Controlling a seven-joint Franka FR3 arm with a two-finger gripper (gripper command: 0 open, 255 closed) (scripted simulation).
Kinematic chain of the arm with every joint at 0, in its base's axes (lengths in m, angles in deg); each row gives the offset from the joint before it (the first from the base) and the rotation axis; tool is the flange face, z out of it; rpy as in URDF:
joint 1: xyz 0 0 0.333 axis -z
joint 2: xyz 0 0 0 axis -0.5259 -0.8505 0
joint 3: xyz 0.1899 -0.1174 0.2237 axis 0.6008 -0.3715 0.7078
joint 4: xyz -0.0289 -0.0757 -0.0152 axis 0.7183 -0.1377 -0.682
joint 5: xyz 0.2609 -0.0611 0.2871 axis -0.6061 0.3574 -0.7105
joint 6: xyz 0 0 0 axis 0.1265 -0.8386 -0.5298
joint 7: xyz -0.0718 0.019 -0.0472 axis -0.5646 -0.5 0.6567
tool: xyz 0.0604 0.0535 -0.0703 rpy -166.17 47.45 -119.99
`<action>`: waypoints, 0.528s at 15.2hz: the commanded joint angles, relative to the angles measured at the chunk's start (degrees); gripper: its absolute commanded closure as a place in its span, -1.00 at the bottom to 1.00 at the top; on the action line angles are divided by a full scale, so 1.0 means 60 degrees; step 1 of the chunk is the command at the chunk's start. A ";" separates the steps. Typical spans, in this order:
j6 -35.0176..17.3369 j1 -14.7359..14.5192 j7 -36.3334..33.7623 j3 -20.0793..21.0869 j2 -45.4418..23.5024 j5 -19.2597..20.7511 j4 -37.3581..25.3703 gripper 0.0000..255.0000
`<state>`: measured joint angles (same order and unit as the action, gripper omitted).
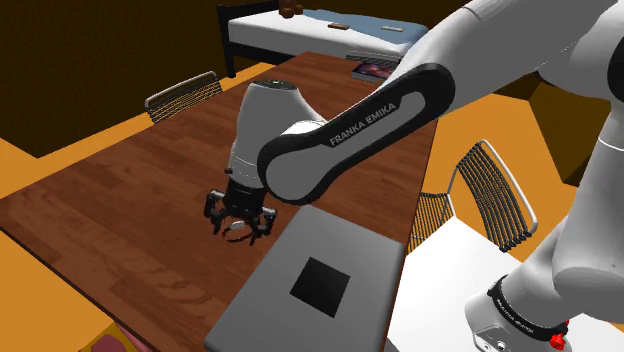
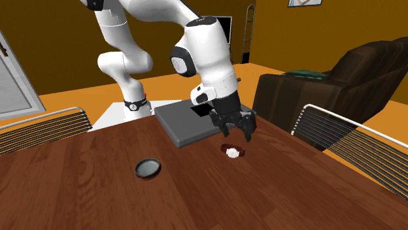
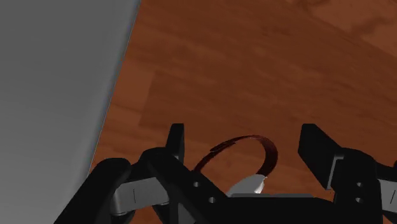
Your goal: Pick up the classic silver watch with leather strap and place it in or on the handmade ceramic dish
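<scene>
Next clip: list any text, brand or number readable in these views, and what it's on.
"FRANKA EMIKA": white letters on the dark forearm cover, shoulder view.
White lettering on the dark base ring: too small to read.
Cover of the flat book at the table's far end: too blurred to read.

We see a home interior: a white-sheeted bed [image 1: 300, 30], a dark brown armchair [image 2: 353, 72], and a reddish-brown wooden table [image 2: 78, 196] with wire-backed chairs [image 2: 346, 140].
</scene>
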<state>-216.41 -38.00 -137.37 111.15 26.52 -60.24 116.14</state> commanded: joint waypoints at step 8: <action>0.4149 -0.2908 -1.1811 -0.2776 -0.0627 0.2407 -0.3255 -1.00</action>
<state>-195.35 -53.48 -197.37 96.61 23.20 -46.58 99.06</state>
